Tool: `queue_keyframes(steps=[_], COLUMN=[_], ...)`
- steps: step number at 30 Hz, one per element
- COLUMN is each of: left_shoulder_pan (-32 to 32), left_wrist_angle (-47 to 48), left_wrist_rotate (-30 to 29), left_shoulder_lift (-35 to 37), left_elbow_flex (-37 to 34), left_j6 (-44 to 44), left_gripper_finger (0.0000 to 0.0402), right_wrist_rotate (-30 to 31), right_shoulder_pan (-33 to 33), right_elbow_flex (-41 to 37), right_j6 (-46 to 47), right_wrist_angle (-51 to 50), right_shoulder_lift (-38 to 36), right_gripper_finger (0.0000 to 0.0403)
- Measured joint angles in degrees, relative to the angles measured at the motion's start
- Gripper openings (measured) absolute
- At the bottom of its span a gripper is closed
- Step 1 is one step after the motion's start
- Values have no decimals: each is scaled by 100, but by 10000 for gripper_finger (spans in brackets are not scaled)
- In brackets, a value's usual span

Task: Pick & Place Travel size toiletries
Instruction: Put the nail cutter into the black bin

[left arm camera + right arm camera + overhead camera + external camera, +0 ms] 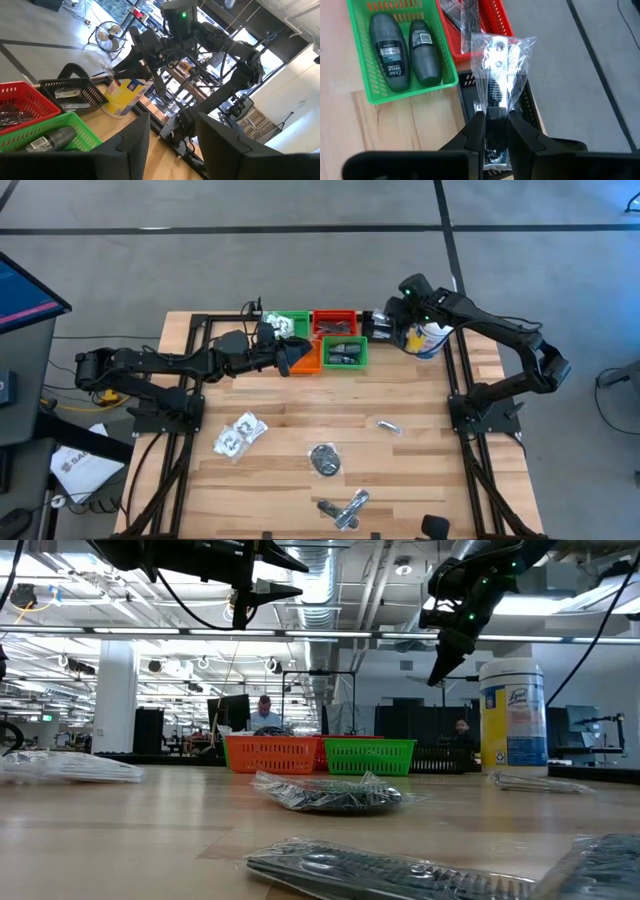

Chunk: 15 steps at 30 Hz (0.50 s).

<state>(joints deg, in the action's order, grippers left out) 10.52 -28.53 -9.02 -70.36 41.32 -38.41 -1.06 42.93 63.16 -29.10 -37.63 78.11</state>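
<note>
Our right gripper (496, 131) hangs over the far row of trays, its fingers pinched on a clear packet (496, 65) with a silvery metal tool inside; the bag stands out past the fingertips, held only by its lower end. Directly beyond and below it lies the black tray (470, 95), with the red tray (496, 15) just past that and the green tray (390, 95), holding two dark grey ovals (388, 51), off to one side.

We judge the risk to be in the release: the packet is long and stiff, and because it pokes out over the black tray's edge toward the red one, it could bridge the two rims or tip into the wrong tray if dropped from this height. A thin plastic edge in a narrow pinch could also slide out early.

Our left gripper (170, 145), fingers parted and holding nothing, hovers near the orange tray (305, 362), close enough that any sideways swing by either arm over the trays invites a brush. More toiletries (240, 434) wait on the table (420, 480), well in front of both grippers.
</note>
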Motion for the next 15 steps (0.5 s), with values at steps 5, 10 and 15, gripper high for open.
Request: queue_keyframes(steps=[5,10,15], left_shoulder_pan=[0,0,0], left_wrist_angle=[0,0,-2], left_wrist_rotate=[0,2,2], left_shoulder_lift=[0,0,0], left_elbow_flex=[0,0,0], left_j6=[-60,-83,-103], left_gripper_finger=[154,154,154], right_wrist_rotate=[-24,-39,-39], right_shoulder_pan=[53,205,252], right_elbow_flex=[2,140,550], right_j6=[-2,-12,-99], right_wrist_angle=[66,-80,-94], right_shoulder_lift=[0,334,919], right_gripper_finger=[46,46,46])
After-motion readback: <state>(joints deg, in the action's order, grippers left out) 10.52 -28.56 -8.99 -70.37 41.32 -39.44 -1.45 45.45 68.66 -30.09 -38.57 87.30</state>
